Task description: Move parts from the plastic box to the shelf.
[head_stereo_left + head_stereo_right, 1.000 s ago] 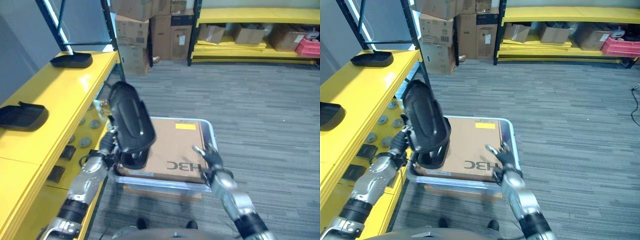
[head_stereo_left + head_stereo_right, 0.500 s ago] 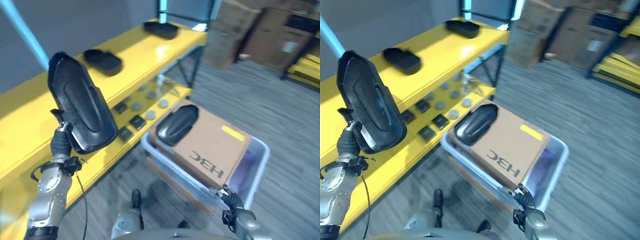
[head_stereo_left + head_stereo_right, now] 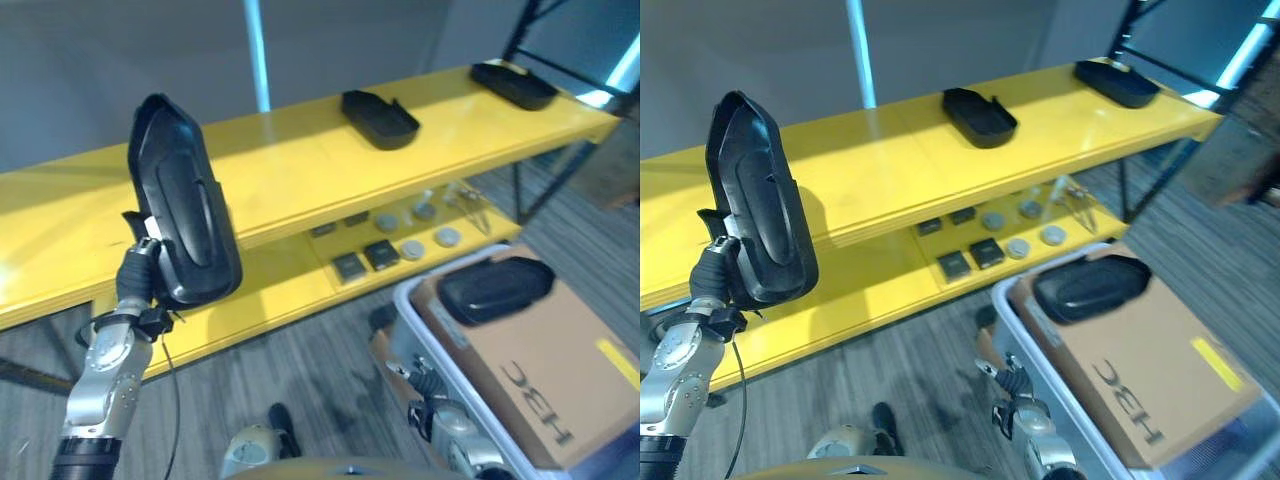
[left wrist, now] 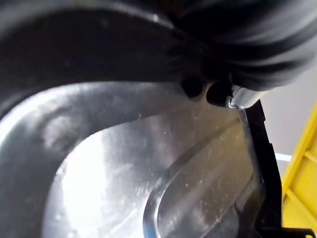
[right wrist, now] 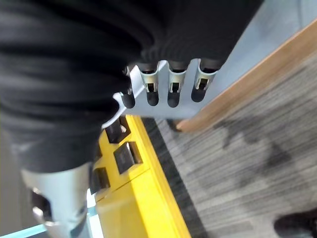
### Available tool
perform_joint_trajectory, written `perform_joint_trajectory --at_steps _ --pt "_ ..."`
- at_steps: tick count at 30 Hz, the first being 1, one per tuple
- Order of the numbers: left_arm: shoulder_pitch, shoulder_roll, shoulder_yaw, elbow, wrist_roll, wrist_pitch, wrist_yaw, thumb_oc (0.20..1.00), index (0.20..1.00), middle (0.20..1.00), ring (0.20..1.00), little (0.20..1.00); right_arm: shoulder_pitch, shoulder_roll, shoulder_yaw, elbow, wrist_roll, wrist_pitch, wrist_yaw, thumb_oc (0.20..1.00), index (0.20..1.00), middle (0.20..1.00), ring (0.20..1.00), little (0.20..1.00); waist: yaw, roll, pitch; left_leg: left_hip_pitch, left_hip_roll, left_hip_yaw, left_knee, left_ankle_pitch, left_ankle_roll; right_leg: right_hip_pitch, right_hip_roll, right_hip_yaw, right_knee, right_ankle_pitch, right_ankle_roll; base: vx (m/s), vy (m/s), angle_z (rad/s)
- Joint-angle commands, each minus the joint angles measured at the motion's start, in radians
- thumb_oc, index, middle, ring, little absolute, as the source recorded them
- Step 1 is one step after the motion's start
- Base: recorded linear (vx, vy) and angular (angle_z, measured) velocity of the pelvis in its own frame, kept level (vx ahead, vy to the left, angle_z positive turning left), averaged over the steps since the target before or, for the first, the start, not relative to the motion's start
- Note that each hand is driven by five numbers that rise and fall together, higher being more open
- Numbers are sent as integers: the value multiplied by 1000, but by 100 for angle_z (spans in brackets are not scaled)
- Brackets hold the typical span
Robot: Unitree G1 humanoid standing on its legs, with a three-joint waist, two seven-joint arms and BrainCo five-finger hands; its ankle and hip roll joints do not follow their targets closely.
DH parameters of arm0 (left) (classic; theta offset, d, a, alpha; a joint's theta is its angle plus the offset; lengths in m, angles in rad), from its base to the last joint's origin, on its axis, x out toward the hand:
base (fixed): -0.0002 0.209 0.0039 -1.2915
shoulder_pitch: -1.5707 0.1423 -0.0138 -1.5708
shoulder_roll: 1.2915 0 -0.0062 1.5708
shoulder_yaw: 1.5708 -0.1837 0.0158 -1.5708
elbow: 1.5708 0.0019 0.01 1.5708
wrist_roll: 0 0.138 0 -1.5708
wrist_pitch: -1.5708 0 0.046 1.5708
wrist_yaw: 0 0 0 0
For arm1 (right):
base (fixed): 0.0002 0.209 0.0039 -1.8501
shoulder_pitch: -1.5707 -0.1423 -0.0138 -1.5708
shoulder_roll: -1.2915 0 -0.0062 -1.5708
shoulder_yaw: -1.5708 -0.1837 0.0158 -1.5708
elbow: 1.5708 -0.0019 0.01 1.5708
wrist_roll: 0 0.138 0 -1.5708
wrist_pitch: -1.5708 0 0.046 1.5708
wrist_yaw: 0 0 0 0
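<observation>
Long black moulded plastic part stands upright, gripped at its base by left hand before yellow metal shelf; right hand low, fingers loosely spread, holding nothing.

In front of me is a long yellow shelf. On its top board lie two black parts, one near the middle and one at the far end. On the lower board sit small dark squares and round grey discs. Under it all is grey carpet floor, and a pale plastic box stands on a brown cardboard box
</observation>
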Motion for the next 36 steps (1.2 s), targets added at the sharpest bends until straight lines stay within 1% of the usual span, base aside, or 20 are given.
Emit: perform_joint_trajectory --at_steps 1,2,4,6,8,9,10,13,14,15,16,17,20,26,27,28,29,30,34,36 --pt "-65 38 9 -13 12 -61 -42 200 200 200 200 200 71 11 -45 8 21 -12 -52 1000 1000 1000 1000 1000 -48 7 -36 -25 9 -81 -94 14 -12 -76 84 32 311 -19 2 209 315 58" --pt "-76 44 -2 -8 15 -63 -35 200 200 200 200 200 75 17 -51 20 18 -11 -54 1000 1000 1000 1000 1000 -69 7 -27 -15 -7 -84 -95 -6 -1 -117 78 71 368 -3 15 155 206 58" --pt "-99 56 -25 -6 10 -60 -20 200 200 200 200 200 76 21 -60 55 9 -31 -45 1000 1000 1000 1000 1000 -97 8 -9 6 -23 -102 -103 -19 5 -173 69 134 371 24 19 64 -20 84" --pt "-140 65 -64 -7 12 -46 19 200 200 200 200 200 62 6 -69 109 5 -84 -16 1000 1000 1000 1000 1000 -124 9 17 42 -18 -138 -129 -2 -29 -188 65 181 192 57 10 26 -250 79" --pt "-170 72 -103 2 26 -31 47 200 200 200 200 200 57 -10 -90 119 20 -97 7 1000 1000 1000 1000 1000 -155 3 38 85 -5 -182 -154 -5 -52 -216 61 243 -17 169 38 55 -359 74" --pt "-169 73 -119 9 38 -45 57 200 200 200 200 200 62 -2 -106 109 2 -90 14 1000 1000 1000 1000 1000 -169 -7 49 102 -4 -201 -148 -31 -40 -267 43 288 -16 235 56 70 -291 43" --pt "-164 68 -116 16 47 -41 46 200 200 200 200 200 62 -7 -107 105 5 -83 20 1000 1000 1000 1000 1000 -171 -11 48 113 12 -191 -148 -32 -49 -241 47 287 -29 205 67 70 -272 1" --pt "-169 56 -121 40 68 -14 52 200 200 200 200 200 66 -21 -112 99 17 -62 23 1000 1000 1000 1000 1000 -176 -26 28 126 57 -179 -144 -9 -77 -195 59 253 -85 211 68 72 -260 52" --pt "-175 54 -124 42 75 -3 57 200 200 200 200 200 66 -25 -114 100 17 -59 28 1000 1000 1000 1000 1000 -179 -31 28 121 70 -164 -135 6 -77 -192 68 243 -95 215 57 126 -208 41" --pt "-181 49 -128 45 85 15 67 200 200 200 200 200 69 -29 -115 104 15 -56 29 1000 1000 1000 1000 1000 -182 -32 17 138 80 -173 -138 -8 -92 -166 78 244 -112 196 67 121 -180 33" --pt "-188 44 -128 48 98 32 74 200 200 200 200 200 68 -32 -115 106 16 -50 26 1000 1000 1000 1000 1000 -184 -37 7 140 88 -163 -139 -1 -98 -154 84 238 -128 195 61 163 -116 28" --pt "-188 43 -129 47 99 35 76 200 200 200 200 200 69 -33 -115 106 16 -49 26 1000 1000 1000 1000 1000 -184 -35 7 145 90 -166 -140 -4 -101 -146 87 236 -134 193 62 95 -127 16" --pt "-212 34 -129 85 109 113 110 200 200 200 200 200 82 -50 -135 126 36 -16 33 1000 1000 1000 1000 1000 -205 -35 -24 169 118 -146 -148 7 -123 -97 118 229 -181 179 39 163 -153 -12" --pt "-277 60 -136 199 177 157 175 200 200 200 200 200 102 -47 -131 135 15 0 39 1000 1000 1000 1000 1000 -241 -29 -48 185 136 -114 -153 14 -134 -78 133 230 -190 162 25 107 -54 -7" --pt "-367 110 -153 325 212 214 221 200 200 200 200 200 120 -49 -121 144 0 16 48 1000 1000 1000 1000 1000 -278 -22 -61 197 138 -88 -152 12 -131 -78 138 242 -177 150 21 207 -42 -3" --pt "-378 115 -157 341 213 224 230 200 200 200 200 200 122 -49 -120 146 -3 17 50 1000 1000 1000 1000 1000 -281 -22 -62 197 138 -85 -151 12 -130 -78 138 243 -175 148 20 274 -24 -20" --pt "-437 142 -177 445 234 249 267 200 200 200 200 200 137 -53 -113 156 -22 16 63 1000 1000 1000 1000 1000 -305 -16 -67 200 138 -71 -146 10 -128 -83 140 251 -164 143 21 246 22 -20" --pt "-541 183 -206 651 244 257 295 200 200 200 200 200 155 -67 -102 164 -38 4 73 1000 1000 1000 1000 1000 -341 -8 -70 194 140 -52 -130 2 -124 -99 142 268 -141 130 17 260 34 -23" --pt "-690 202 -239 910 244 275 320 200 200 200 200 200 158 -109 -93 178 -46 3 94 1000 1000 1000 1000 1000 -395 2 -55 158 149 -34 -85 -10 -124 -145 144 304 -94 103 8 106 28 -26" --pt "-744 211 -262 984 275 268 335 200 200 200 200 200 147 -126 -84 198 -36 -11 98 1000 1000 1000 1000 1000 -413 4 -42 130 158 -30 -62 -16 -127 -180 148 321 -69 88 0 -12 27 -15"
